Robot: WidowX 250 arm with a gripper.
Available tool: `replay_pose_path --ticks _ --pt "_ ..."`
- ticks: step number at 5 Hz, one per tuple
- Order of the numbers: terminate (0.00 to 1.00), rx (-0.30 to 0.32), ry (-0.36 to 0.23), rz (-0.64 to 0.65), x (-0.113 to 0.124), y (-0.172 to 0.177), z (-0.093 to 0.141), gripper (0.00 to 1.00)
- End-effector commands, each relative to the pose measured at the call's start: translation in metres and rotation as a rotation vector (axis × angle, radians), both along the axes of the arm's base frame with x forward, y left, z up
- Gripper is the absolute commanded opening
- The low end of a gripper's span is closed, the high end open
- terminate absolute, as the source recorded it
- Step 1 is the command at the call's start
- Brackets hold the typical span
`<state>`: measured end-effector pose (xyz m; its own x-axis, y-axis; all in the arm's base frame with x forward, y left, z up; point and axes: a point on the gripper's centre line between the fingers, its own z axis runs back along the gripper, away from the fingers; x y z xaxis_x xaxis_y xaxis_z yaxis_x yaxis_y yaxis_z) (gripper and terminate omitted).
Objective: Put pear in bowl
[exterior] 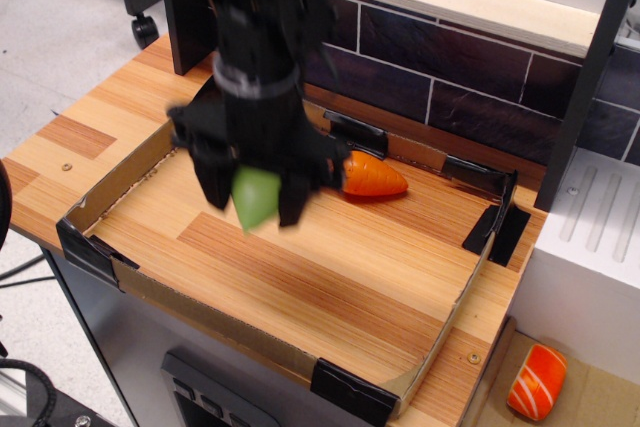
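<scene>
My gripper [254, 197] is shut on the light-green pear [255, 199] and holds it in the air over the back left part of the wooden tray, its tapered end pointing down. The black arm and gripper body cover the spot where the light-blue bowl stood, so the bowl is hidden in this view. The yellow fruit is hidden too.
An orange carrot [373, 176] lies on the tray just right of the gripper. A low cardboard wall [440, 342] with black corner clips rims the tray. A dark tiled wall rises behind. An orange-striped object [536, 382] lies lower right, off the table.
</scene>
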<state>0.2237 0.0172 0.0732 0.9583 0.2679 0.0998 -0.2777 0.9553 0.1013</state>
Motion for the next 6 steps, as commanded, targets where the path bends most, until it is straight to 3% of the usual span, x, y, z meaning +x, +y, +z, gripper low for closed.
replay_pose_path --ticks 1,3,4,5,6 --pt "0.00 0.013 -0.033 0.121 0.035 0.028 -0.004 0.00" --pt "0.00 -0.013 -0.062 0.183 0.059 0.037 0.003 0.00" --pt "0.00 -0.005 -0.032 0.195 0.066 0.039 -0.008 0.00" --pt "0.00 -0.023 0.048 0.167 0.066 0.039 -0.017 1.00" --pt "0.00 -0.037 0.053 0.152 0.063 0.039 -0.013 1.00"
